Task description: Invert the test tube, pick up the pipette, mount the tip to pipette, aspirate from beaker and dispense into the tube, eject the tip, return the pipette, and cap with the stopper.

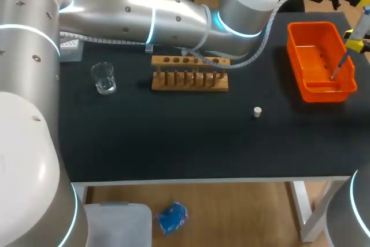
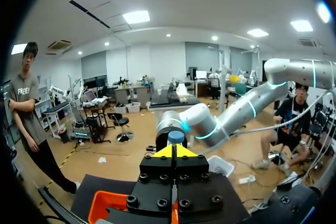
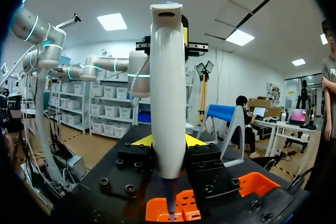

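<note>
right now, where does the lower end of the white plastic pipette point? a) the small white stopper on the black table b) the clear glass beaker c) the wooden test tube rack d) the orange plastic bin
d: the white plastic pipette, clamped in the right gripper, hangs with its lower end at the orange plastic bin, far from the other things on the table.

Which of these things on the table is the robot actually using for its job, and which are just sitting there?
In use:
- pipette, held in the right gripper
- orange bin, which the pipette's lower end points into

Sitting untouched, though all part of the job:
- glass beaker
- wooden tube rack
- white stopper
</note>
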### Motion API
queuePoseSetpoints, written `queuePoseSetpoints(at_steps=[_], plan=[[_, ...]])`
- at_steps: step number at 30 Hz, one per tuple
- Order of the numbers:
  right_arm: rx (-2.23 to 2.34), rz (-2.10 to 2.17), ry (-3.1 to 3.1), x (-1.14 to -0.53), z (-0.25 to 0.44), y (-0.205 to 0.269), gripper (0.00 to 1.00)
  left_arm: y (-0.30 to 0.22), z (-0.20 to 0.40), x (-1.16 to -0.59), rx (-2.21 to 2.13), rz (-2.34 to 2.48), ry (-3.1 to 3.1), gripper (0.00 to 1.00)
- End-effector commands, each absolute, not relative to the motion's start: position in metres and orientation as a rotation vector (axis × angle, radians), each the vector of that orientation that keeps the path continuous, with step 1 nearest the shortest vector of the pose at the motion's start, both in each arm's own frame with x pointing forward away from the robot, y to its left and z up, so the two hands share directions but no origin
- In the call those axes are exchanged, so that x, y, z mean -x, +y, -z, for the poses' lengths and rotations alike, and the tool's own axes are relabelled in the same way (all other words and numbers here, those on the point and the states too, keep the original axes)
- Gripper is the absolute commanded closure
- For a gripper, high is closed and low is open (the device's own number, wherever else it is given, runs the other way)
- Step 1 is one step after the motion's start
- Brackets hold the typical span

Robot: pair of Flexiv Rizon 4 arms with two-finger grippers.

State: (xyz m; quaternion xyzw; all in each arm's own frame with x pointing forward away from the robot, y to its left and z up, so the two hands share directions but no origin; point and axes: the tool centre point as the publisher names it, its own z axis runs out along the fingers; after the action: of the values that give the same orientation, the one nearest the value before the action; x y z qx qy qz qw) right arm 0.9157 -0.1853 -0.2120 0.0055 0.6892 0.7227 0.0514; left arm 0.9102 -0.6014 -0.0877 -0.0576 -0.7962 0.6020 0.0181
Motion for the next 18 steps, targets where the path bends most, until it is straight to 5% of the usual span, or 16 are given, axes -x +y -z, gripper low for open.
queuePoseSetpoints(at_steps=[1,18], plan=[[-0.011,-2.202,2.099,-0.917,0.212,-0.187,1.00,-0.604,0.089,-0.911,0.178,-1.860,-2.474,1.00],[-0.011,-2.202,2.099,-0.917,0.212,-0.187,1.00,-0.606,0.100,-0.914,0.156,-1.815,-2.471,1.00]])
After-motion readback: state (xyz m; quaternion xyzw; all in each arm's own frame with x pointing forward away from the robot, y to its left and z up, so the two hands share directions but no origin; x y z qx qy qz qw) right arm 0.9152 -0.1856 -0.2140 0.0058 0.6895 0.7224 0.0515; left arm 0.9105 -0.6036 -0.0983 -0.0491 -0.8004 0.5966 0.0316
